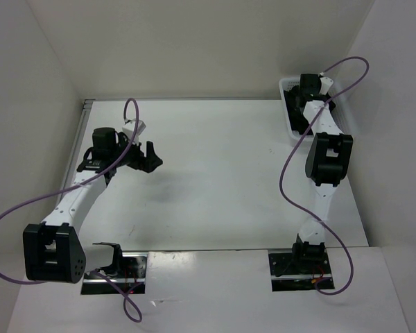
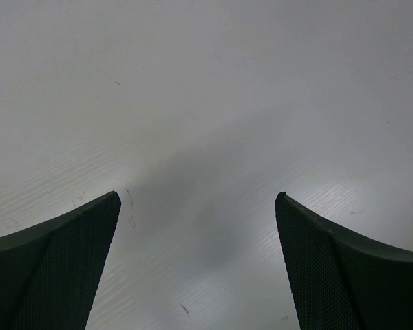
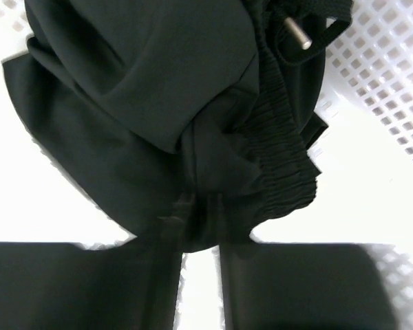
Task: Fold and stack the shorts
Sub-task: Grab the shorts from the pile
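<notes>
Over in the white mesh basket [image 3: 385, 82] at the table's [image 1: 215, 173] far right corner, the black shorts [image 3: 158, 103] sit all bunched up, with the right pincer [image 3: 201, 249] nipping a fold of them. Left pincer [image 2: 198, 206] hangs spread wide over the table.

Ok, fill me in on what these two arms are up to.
The right gripper is down in the white mesh basket at the far right corner of the table. It appears shut on a fold of the black shorts, which lie bunched up in the basket. The left gripper hangs open over the table, holding nothing. No shorts are laid out or folded yet.
</notes>
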`<action>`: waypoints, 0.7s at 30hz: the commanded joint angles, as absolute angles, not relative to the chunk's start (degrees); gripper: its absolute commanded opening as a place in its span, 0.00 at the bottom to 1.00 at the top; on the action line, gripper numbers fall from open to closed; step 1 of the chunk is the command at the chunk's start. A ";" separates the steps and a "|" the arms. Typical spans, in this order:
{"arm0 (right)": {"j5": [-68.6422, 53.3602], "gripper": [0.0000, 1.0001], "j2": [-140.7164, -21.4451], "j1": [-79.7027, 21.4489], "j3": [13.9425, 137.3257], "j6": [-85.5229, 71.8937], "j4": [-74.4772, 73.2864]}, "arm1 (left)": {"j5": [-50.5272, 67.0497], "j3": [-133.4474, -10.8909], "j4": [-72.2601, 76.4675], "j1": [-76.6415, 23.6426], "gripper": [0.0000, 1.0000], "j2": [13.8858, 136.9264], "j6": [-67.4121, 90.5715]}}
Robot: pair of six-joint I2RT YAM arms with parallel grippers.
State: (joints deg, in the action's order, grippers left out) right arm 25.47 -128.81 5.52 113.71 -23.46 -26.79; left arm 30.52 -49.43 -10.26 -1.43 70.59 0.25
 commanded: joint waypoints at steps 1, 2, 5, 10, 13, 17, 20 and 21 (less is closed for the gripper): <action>23.99 0.07 -129.11 5.80 112.94 -23.64 -24.61 | 31.11 -49.83 -8.35 -1.32 1.00 68.99 0.00; 23.99 0.00 -129.11 5.80 112.94 -22.69 -24.61 | 31.11 -49.83 -8.35 -1.32 1.00 68.99 0.00; 23.04 0.00 -129.11 5.80 113.46 -21.97 -24.61 | 31.11 -49.83 -8.35 -1.32 1.00 68.99 0.00; 17.75 0.00 -125.87 5.80 118.55 -23.11 -25.75 | 31.11 -49.83 -7.83 -1.32 1.00 68.47 0.00; 17.05 0.00 -122.28 5.80 120.76 -24.17 -27.07 | 31.11 -49.83 -6.69 -1.32 1.00 67.94 0.00; 16.53 0.00 -116.73 5.80 119.44 -26.62 -28.56 | 31.72 -50.36 -5.98 -1.32 1.00 66.71 0.00; 15.04 0.00 -111.90 5.19 117.95 -26.10 -27.87 | 31.73 -50.36 -4.75 -1.32 1.00 64.70 0.00; 15.03 0.00 -110.67 5.19 117.43 -24.28 -26.47 | 31.12 -50.36 -4.75 -1.32 1.00 63.47 0.00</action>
State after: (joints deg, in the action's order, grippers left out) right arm 16.27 -119.04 5.50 116.75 -24.82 -28.84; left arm 30.28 -49.43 -8.45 -1.43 66.87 0.25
